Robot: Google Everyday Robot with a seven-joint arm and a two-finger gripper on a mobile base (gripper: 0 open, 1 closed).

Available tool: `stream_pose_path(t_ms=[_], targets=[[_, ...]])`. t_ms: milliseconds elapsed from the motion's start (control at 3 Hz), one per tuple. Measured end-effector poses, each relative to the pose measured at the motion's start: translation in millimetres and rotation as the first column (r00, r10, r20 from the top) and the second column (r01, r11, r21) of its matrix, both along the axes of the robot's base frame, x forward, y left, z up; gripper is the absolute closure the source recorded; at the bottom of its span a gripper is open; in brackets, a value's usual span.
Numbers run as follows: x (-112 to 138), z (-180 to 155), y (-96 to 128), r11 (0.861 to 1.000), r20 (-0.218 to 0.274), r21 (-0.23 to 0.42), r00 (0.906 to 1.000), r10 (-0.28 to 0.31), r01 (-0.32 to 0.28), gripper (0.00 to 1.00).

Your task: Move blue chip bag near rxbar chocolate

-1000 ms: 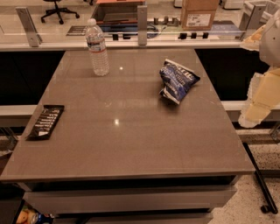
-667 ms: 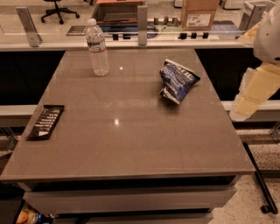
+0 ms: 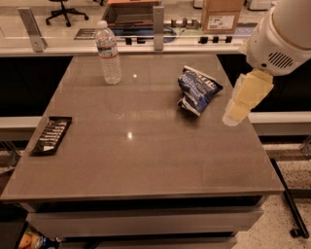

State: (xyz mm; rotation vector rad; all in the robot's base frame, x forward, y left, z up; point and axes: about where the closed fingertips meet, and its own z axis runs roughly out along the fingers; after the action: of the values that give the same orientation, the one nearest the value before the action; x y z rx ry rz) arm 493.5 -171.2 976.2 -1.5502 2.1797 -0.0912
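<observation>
The blue chip bag [image 3: 198,89] lies crumpled on the right rear part of the grey table [image 3: 146,155]. The rxbar chocolate [image 3: 51,134] is a flat black wrapper with white text, lying at the table's left edge. My gripper [image 3: 234,113] hangs from the white arm [image 3: 282,34] at the right, over the table's right edge. It is a little to the right of the bag, above the tabletop, and not touching the bag. The bar is far from it, across the table.
A clear water bottle [image 3: 109,53] stands upright at the table's rear left. Behind the table runs a counter with metal posts [image 3: 158,22] and a cardboard box [image 3: 221,14]. An office chair [image 3: 60,7] is at the far back.
My arm has swung in from the right side, so the gripper is now over the table's right edge and closer to the blue chip bag. The bag, bar and bottle have not moved.
</observation>
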Motion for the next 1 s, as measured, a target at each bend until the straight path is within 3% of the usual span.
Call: stream_pose_path(t_ms=[667,1000], targets=[[37.6,-46.6,14.8,0.995,0.02,0.076,0.9975,-0.068,0.066,0.0],[66.3,-60.4,23.8,0.99,0.055,0.124,0.9958,-0.073,0.065,0.0]])
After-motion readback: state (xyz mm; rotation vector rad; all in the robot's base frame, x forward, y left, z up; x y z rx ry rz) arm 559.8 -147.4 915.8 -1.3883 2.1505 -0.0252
